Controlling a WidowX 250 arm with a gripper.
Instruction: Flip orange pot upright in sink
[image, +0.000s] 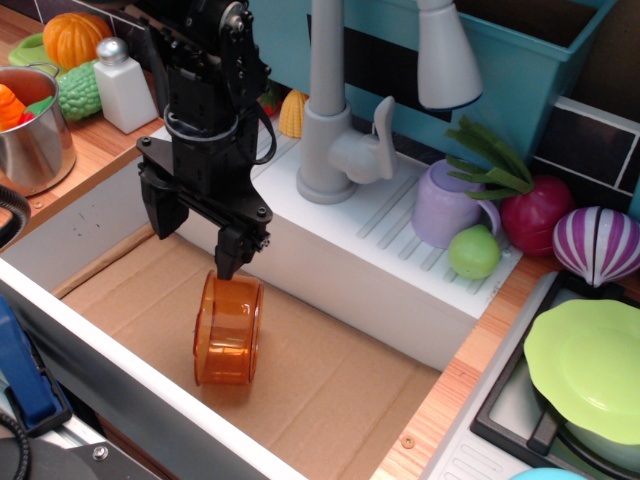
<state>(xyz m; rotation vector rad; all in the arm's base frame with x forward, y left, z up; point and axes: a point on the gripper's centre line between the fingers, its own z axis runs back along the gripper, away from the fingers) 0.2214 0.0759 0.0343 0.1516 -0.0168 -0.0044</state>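
Observation:
The orange pot (228, 330) is translucent and stands on its side on the brown cardboard floor of the sink (330, 395), with its open end facing left. My black gripper (198, 240) hangs just above it with its fingers spread apart. The right fingertip (230, 262) touches the top of the pot's rim. The left finger (165, 215) is off to the left, clear of the pot. Nothing is held between the fingers.
A grey faucet (325, 120) stands on the ribbed white ledge, with a purple mug (445, 205) and a green fruit (474, 252) beside it. A steel pot (35, 135) and a salt shaker (125, 85) stand at the left. A teal bin (520, 50) is behind, and a green plate (590, 370) is at the right.

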